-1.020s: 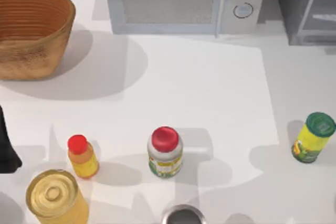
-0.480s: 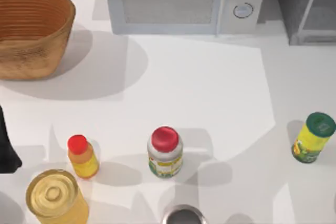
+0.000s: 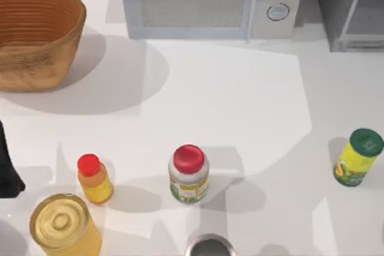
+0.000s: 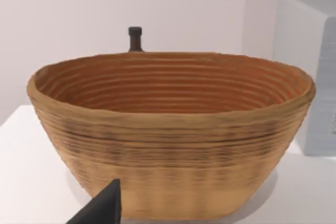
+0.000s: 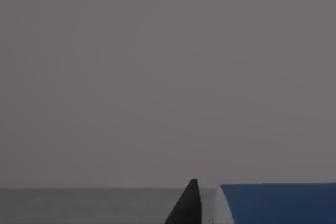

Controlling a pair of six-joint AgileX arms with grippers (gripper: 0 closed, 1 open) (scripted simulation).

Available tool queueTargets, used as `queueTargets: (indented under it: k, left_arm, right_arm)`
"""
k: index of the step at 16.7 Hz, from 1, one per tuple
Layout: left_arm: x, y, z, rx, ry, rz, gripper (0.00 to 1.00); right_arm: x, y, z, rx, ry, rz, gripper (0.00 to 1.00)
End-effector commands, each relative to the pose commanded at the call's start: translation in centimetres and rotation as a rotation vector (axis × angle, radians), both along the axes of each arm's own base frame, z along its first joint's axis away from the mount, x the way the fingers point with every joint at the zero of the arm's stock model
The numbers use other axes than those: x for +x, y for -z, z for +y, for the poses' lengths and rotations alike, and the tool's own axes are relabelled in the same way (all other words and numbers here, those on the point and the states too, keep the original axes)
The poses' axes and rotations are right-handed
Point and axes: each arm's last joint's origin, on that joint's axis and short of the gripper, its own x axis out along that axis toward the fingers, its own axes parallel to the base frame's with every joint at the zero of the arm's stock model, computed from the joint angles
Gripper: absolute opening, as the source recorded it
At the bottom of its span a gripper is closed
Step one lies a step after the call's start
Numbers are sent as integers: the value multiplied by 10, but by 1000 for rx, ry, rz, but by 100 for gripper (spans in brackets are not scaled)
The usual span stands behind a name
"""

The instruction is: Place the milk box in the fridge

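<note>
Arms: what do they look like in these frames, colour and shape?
Little is visible. The left arm is a dark, near-black matte shape at the top view's left edge. The left wrist view shows a black pointed fingertip of its hand; the right wrist view shows a similar black wedge-shaped fingertip. No cables or markings visible.

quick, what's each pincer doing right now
Left pincer: parked at the table's left edge, facing the wicker basket; open or shut cannot be told.
Right pincer: against the milk box; grip cannot be told.
</note>
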Motion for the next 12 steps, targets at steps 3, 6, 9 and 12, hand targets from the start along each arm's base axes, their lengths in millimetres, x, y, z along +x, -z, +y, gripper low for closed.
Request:
queueTargets:
  k: [3,6,9,12]
  left_arm:
    - [0,0,0,0,0,0,100]
    - [0,0,0,0,0,0,100]
    - [0,0,0,0,0,0,100]
    - [0,0,0,0,0,0,100]
  right_arm:
    - [0,0,0,0,0,0,15]
    - [0,0,0,0,0,0,38]
    - [0,0,0,0,0,0,60]
    - [0,0,0,0,0,0,83]
